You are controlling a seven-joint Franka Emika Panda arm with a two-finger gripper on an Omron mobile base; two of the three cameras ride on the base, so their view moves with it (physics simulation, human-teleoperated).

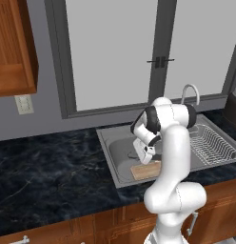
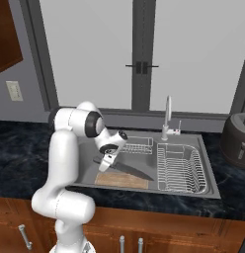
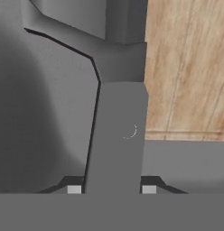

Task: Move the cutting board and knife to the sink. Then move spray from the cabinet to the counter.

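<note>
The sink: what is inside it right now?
Inside the sink lie the cutting board and a wire rack. The gripper holds the knife by its handle over the board. The arm hides part of the basin floor.

Grey-framed window (image 1: pixel 115 52), grey wall (image 1: pixel 44 105)

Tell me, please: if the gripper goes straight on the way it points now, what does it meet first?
Probably the sink floor. The gripper points down into the basin, shut on the knife handle; the cutting board lies just beside that line, though depth is unclear.
</note>
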